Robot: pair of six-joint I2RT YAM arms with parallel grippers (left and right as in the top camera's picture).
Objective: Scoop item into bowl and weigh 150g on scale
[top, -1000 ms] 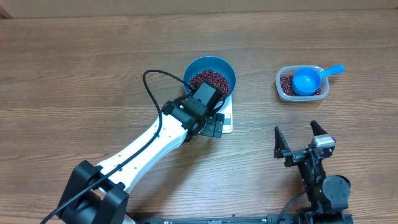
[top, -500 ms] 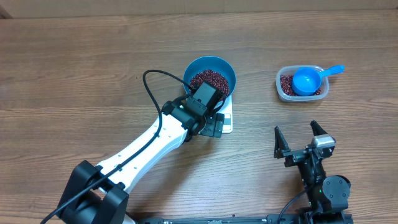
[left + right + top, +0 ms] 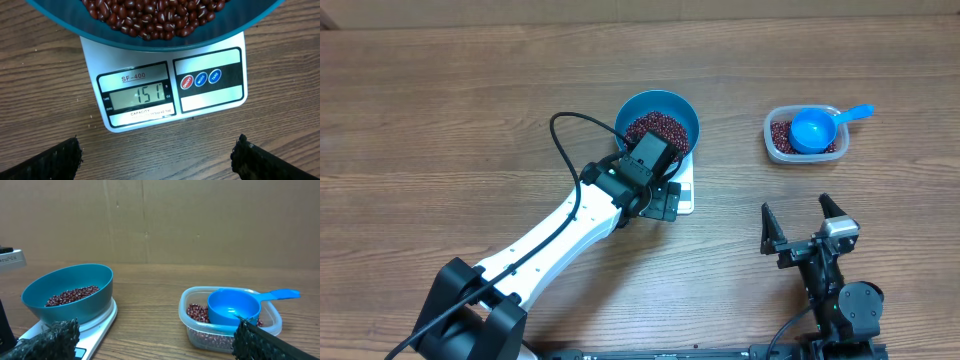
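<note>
The blue bowl sits on the white scale, filled with dark red beans. From the left wrist the bowl and its beans overhang the scale, whose display reads 151. My left gripper hovers over the scale's front edge, open and empty; its fingertips frame bare table. My right gripper rests open near the front right, empty, its camera taking in the bowl and scale.
A clear plastic tub of beans stands at the back right with a blue handled scoop lying in it; the right wrist view shows the tub and scoop before a cardboard wall.
</note>
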